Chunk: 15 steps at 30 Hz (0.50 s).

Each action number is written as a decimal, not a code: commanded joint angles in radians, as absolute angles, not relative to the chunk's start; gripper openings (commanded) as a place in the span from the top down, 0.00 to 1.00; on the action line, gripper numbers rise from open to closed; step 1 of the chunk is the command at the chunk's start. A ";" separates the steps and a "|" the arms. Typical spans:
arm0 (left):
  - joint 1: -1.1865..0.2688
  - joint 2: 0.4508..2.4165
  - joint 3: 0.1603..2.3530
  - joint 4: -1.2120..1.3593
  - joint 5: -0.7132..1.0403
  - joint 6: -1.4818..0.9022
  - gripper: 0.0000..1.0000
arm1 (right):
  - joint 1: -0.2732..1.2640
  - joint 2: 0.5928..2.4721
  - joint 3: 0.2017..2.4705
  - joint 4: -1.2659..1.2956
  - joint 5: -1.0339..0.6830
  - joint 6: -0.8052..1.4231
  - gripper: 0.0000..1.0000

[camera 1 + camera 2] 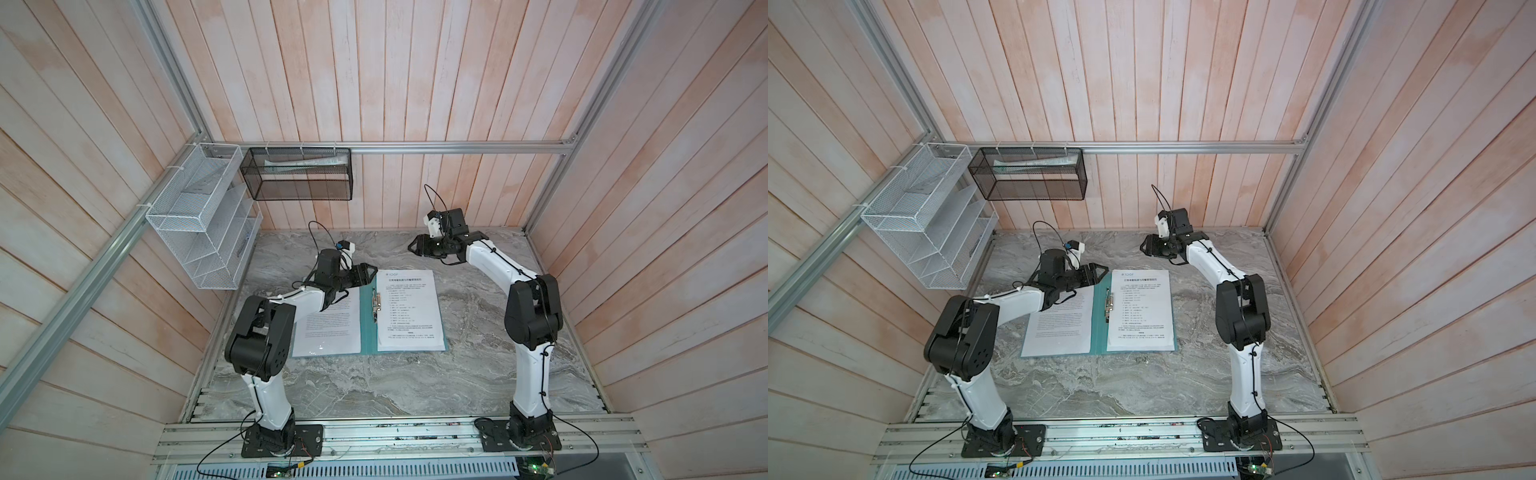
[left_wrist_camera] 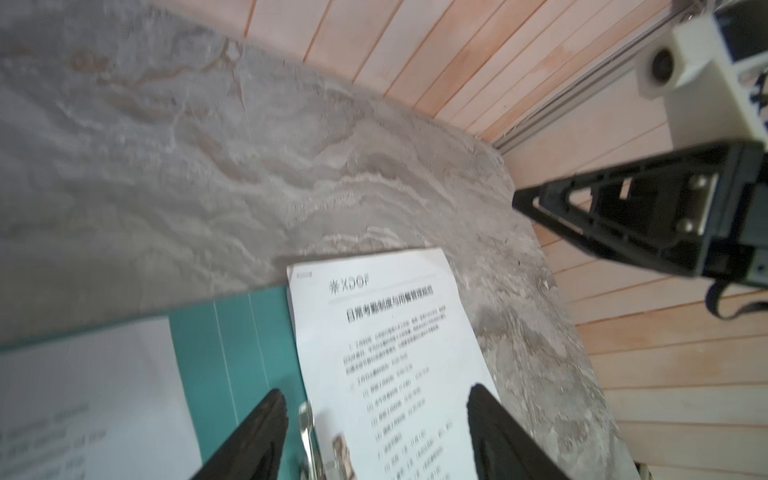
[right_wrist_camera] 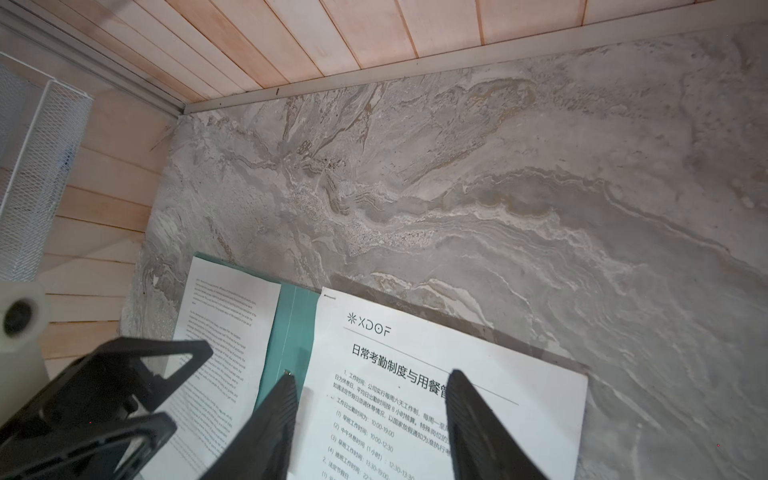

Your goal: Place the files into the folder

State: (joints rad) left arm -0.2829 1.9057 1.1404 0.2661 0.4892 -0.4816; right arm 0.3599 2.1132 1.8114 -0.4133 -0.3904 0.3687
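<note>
The teal folder lies open on the marble table, its silver clip near the spine. A logo-headed file rests on its right half and a dense-text file on its left half. My left gripper hovers open over the folder's far edge, above the clip's end, with nothing between its fingers. Past the folder's far edge my right gripper hangs higher, open and empty.
A white wire mesh rack hangs on the left wall. Beside it, on the back rail, a black mesh basket holds a rolled paper. Wooden walls close the table on three sides.
</note>
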 commanded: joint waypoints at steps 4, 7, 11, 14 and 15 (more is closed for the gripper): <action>-0.273 2.135 1.471 0.109 0.581 -0.340 0.29 | 0.365 2.094 1.827 -0.482 -0.357 0.333 0.44; -0.275 2.230 1.604 0.031 0.582 -0.294 0.29 | 0.366 2.093 1.847 -0.509 -0.355 0.326 0.44; -0.276 2.331 1.717 -0.019 0.583 -0.243 0.29 | 0.368 2.046 1.788 -0.484 -0.362 0.331 0.44; -0.279 2.394 1.773 -0.030 0.627 -0.216 0.30 | 0.367 2.003 1.736 -0.464 -0.359 0.333 0.44; -0.281 2.412 1.790 -0.033 0.637 -0.208 0.30 | 0.365 1.989 1.718 -0.459 -0.358 0.333 0.44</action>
State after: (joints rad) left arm -0.2749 2.3646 1.7458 0.0238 0.5842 -0.2718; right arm 0.3603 2.0586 1.7550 -0.4667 -0.3702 0.3435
